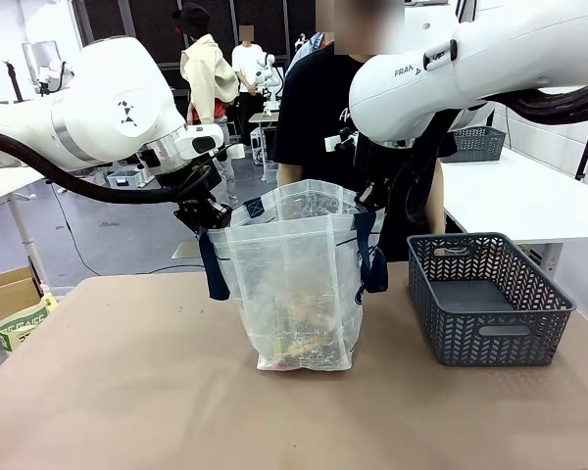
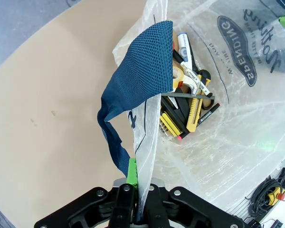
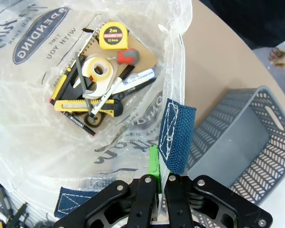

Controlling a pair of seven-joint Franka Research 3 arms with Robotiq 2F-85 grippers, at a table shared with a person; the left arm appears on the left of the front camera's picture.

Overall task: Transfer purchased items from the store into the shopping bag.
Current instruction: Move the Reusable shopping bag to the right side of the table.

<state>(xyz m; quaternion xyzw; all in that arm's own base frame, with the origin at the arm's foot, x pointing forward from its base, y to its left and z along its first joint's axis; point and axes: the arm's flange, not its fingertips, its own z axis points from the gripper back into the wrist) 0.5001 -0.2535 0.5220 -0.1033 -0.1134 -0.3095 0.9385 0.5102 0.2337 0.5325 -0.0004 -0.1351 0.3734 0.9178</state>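
Observation:
The shopping bag [image 1: 294, 284], frosted plastic with navy straps, stands upright at mid-table with its mouth held wide. My left gripper [image 1: 204, 211] is shut on the bag's left rim [image 2: 145, 156] beside a navy strap [image 2: 140, 80]. My right gripper [image 1: 369, 201] is shut on the right rim [image 3: 173, 95] by the other strap [image 3: 175, 135]. The purchased items [image 3: 97, 80] lie at the bag's bottom: a yellow tape measure, a tape roll, yellow knives, markers [image 2: 190, 99]. The store, a dark grey lattice basket [image 1: 490, 299], stands to the right of the bag with nothing inside it [image 3: 232, 137].
A person in a black shirt [image 1: 318, 117] stands just behind the bag at the far edge. A cardboard box and a green printed pack [image 1: 20, 318] sit off the table's left side. A white table [image 1: 529, 196] with another grey basket [image 1: 475, 142] stands behind on the right.

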